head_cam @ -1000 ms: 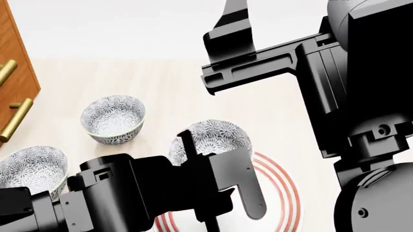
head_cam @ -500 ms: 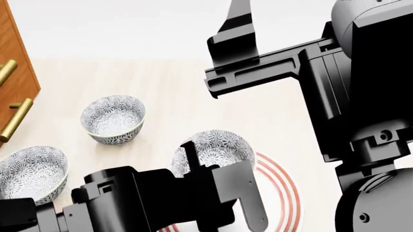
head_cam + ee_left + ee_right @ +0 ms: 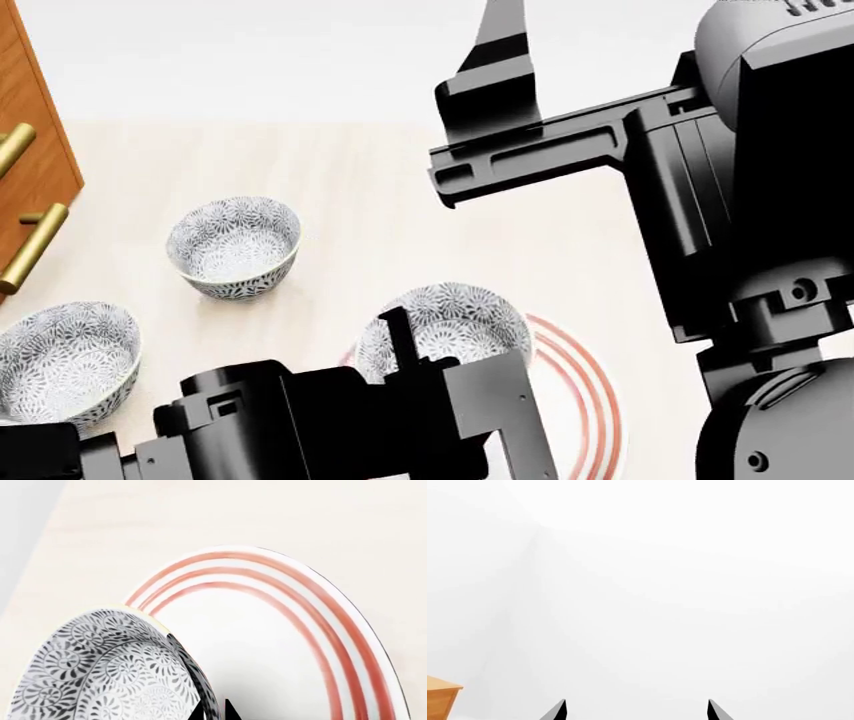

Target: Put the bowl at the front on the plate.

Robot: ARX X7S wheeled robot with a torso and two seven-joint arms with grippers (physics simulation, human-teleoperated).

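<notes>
A pale wooden tabletop [image 3: 400, 190] ran beneath the arms. At nine o'clock sat two spare bowls [image 3: 64, 358] [image 3: 234, 245]. The left gripper [image 3: 447, 400] was clamped on the rim of the patterned bowl [image 3: 447, 322], over the red-ringed plate [image 3: 587, 400] at six o'clock. At one o'clock, the right gripper [image 3: 635, 711] was raised, jaws apart, holding nothing.

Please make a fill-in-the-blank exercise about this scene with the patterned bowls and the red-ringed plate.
1. The left gripper grips the rim of a small grey-blue floral ceramic bowl above the wide white plate with red ____.
2. Counting every bowl in the head view, there are ____.
3. The right gripper faces a white wall; its jaws stand ____.
4. The wooden cabinet has ____-coloured handles.

Missing words: rings; three; open; gold
</notes>
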